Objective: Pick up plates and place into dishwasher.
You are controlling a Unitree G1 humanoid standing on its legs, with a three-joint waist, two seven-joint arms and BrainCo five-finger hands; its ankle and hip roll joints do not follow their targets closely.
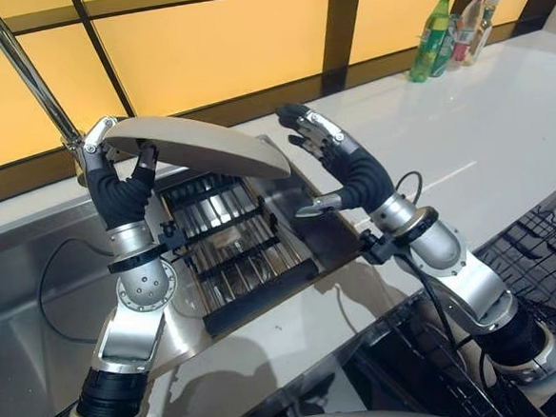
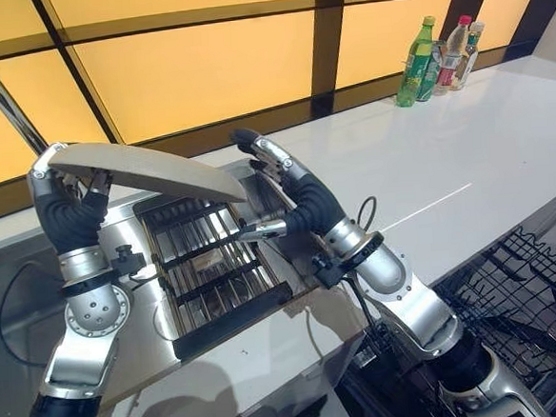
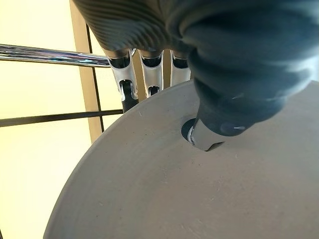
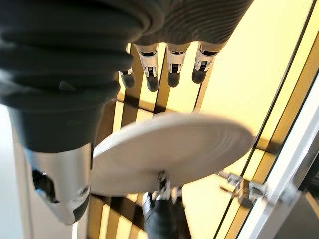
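White counter [image 1: 503, 145], rack [image 1: 229, 255] below. Left hand [image 1: 114, 186] fingers clamped on plate [image 1: 197, 147] rim, lifted clear; right hand [image 1: 336, 157] fingers apart, ready for handover.

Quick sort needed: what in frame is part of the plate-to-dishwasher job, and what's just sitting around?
Part of the job:
- grey plate, pinched at its rim by the left robot hand above the sink
- right robot hand, open, beside the plate's other edge
- dishwasher rack, black wire, lower right

Lying about:
- bottles at the counter's far end
- drying rack in the sink
- faucet
- white counter
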